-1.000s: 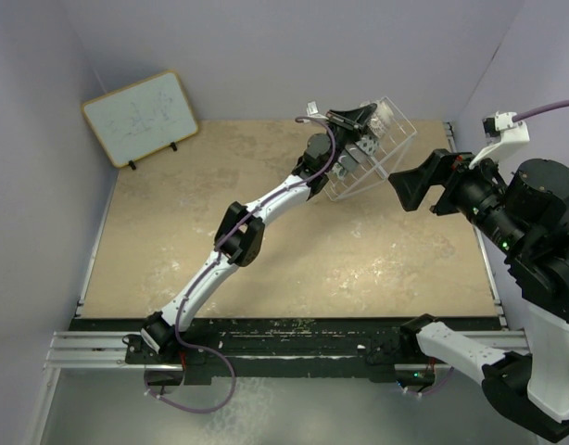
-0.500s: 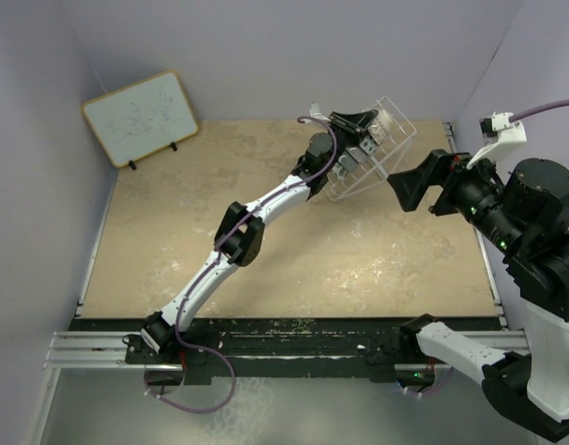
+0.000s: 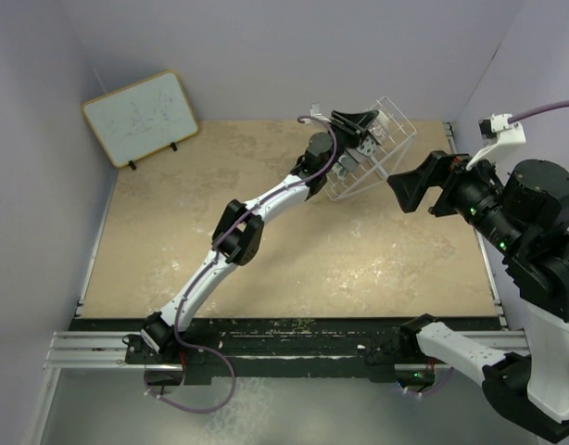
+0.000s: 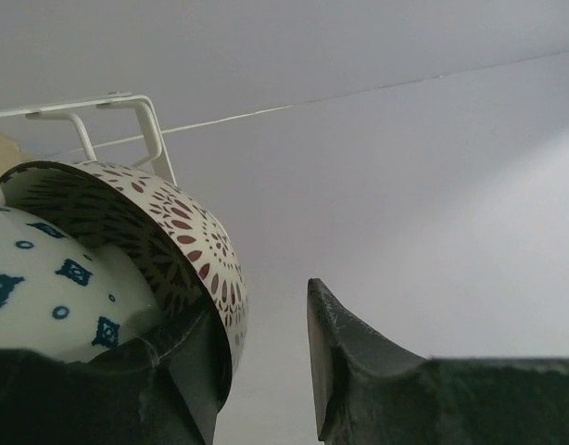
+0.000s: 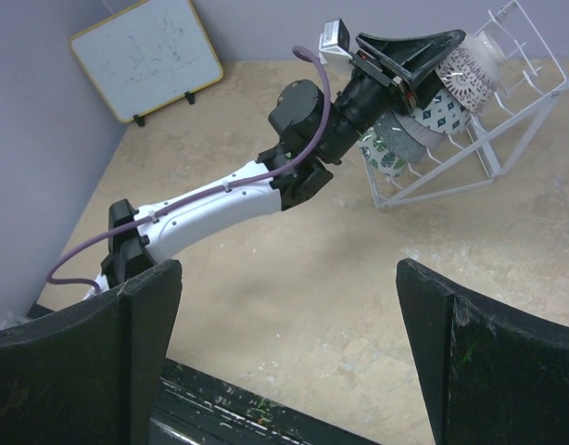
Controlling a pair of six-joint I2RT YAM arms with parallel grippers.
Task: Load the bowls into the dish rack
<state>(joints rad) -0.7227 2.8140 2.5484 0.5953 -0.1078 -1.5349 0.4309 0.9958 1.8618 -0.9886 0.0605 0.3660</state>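
While my left gripper hangs over the dish rack, my right gripper hovers just beside it. Left wrist: grip released, brown-white bowl against one finger, blue bowl next along. Right wrist: grip spread wide, empty, bowls racked ahead.

A wood-framed whiteboard with faint scribbles stands tilted on small black feet in the far left corner, close to the lavender wall. It rests on a beige, mottled tabletop. Along the near edge run a scuffed black strip and a silver aluminium rail.
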